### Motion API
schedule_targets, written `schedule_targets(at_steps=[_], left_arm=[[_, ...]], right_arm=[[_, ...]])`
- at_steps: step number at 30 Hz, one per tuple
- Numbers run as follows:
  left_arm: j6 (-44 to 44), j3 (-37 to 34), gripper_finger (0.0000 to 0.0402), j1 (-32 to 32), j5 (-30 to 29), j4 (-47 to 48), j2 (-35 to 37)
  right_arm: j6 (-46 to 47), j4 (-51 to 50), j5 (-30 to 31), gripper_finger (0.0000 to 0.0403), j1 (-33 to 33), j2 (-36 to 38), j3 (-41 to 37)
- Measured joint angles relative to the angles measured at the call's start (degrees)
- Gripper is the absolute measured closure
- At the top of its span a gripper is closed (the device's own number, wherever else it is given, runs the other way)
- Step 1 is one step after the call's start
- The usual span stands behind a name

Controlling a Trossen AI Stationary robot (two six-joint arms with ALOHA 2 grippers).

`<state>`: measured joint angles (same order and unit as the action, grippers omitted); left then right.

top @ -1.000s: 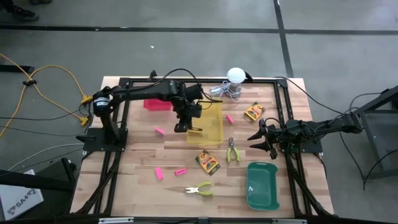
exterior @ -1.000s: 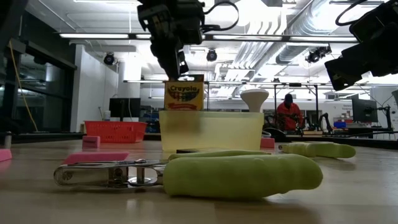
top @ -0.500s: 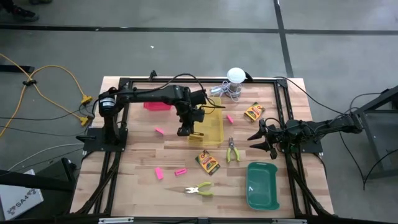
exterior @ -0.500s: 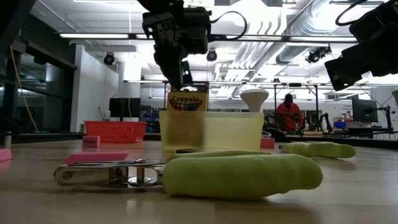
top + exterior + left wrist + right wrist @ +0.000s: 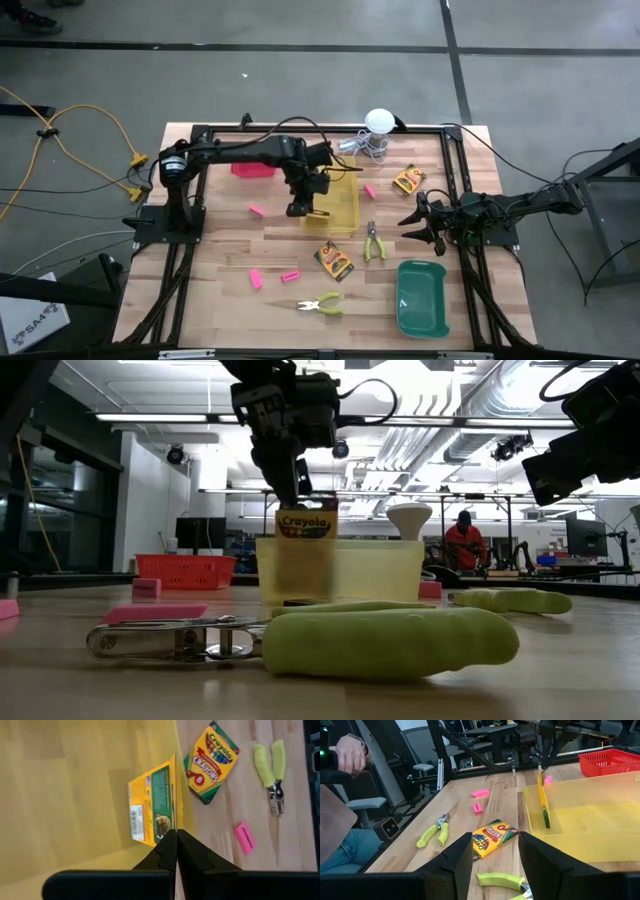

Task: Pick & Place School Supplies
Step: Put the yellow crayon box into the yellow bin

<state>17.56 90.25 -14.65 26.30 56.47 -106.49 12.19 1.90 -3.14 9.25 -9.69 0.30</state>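
Erasers (image 5: 258, 211) number four, crayon boxes (image 5: 334, 261) three, pliers (image 5: 374, 242) two.

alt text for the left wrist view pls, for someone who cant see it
The left gripper, fingers shut, holds a thin yellow-and-green crayon box on edge inside the translucent yellow plastic bin. Outside the bin, on the wooden table, lie another crayon box, green-handled pliers and a pink eraser.

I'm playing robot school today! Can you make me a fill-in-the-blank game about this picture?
1. The left gripper holds a crayon box over the ____ bin.
2. The green bin sits near the ____ gripper.
3. The right gripper's fingers are ____.

Missing words: yellow; right; open
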Motion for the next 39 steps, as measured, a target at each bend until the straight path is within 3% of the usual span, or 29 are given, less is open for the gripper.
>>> schedule_targets(at_steps=[9,39], left_arm=[[0.74,0.05,0.04,-0.78,4.52,-0.53,-3.07],[5.09,-0.08,0.04,-6.68,-3.14,-5.25,-3.07]], right_arm=[[0.0,0.0,0.0,0.0254,0.01,0.0,0.0],[0.0,0.01,0.0,0.0254,0.0,0.0,0.0]])
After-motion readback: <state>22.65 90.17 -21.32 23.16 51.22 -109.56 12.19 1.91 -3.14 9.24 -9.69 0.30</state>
